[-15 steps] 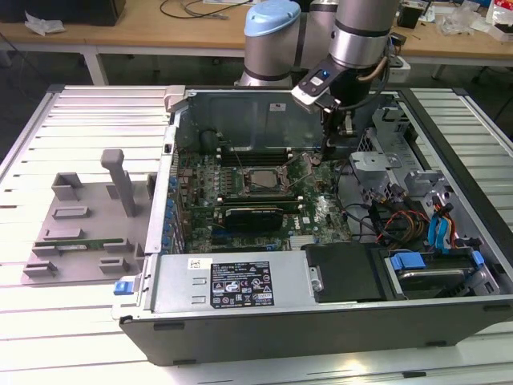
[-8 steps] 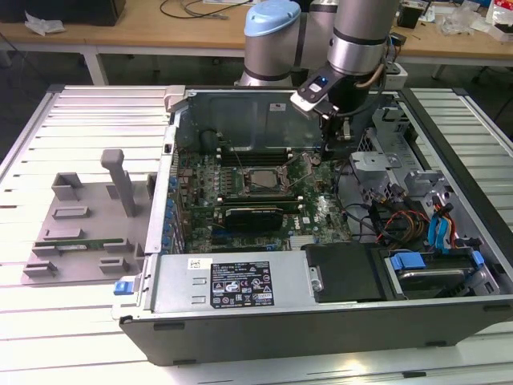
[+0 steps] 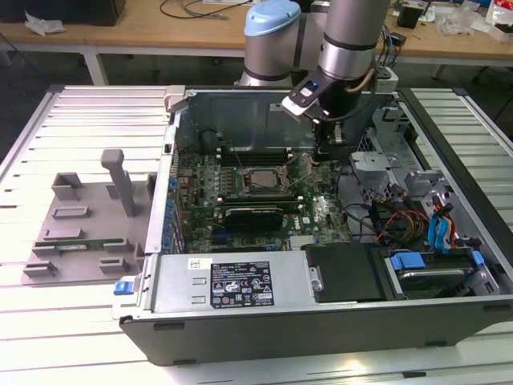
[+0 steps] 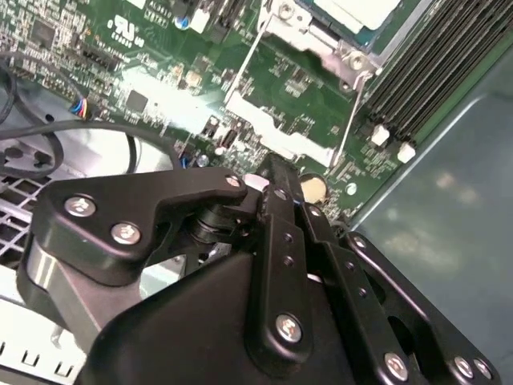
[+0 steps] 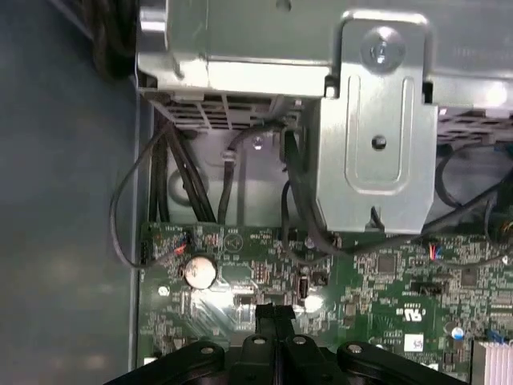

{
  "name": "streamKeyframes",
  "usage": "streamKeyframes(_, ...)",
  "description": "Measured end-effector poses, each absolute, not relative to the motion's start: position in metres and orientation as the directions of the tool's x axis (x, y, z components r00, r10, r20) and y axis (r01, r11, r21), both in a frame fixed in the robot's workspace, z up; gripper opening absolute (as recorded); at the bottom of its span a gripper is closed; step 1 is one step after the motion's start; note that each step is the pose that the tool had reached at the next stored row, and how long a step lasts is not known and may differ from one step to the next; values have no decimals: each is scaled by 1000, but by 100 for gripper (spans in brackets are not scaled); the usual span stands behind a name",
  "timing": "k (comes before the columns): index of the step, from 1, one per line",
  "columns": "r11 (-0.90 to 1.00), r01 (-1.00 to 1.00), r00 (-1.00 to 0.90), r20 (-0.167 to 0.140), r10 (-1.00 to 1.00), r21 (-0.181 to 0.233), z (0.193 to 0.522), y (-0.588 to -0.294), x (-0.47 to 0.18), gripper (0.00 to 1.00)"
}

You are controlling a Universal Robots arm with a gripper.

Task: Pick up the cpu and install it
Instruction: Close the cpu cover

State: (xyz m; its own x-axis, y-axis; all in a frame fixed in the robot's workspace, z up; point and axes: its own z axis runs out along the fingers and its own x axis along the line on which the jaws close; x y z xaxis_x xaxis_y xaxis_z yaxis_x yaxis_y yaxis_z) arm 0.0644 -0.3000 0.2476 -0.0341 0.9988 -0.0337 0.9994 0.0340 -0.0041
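Silver-grey arm (image 3: 351, 48) reaching steeply down into open computer case (image 3: 321, 330), black fingers (image 5: 266, 322) pressed together on nothing, tips just over green motherboard (image 5: 361, 281). Cpu (image 3: 260, 181) seated in its socket (image 4: 317, 40), at eight o'clock from fingers in exterior view, near but apart.
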Motion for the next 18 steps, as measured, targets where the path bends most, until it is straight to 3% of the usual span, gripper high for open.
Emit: streamKeyframes(18, 34, 999, -34, -34, 999, -4, 247, -300, 38, 11)
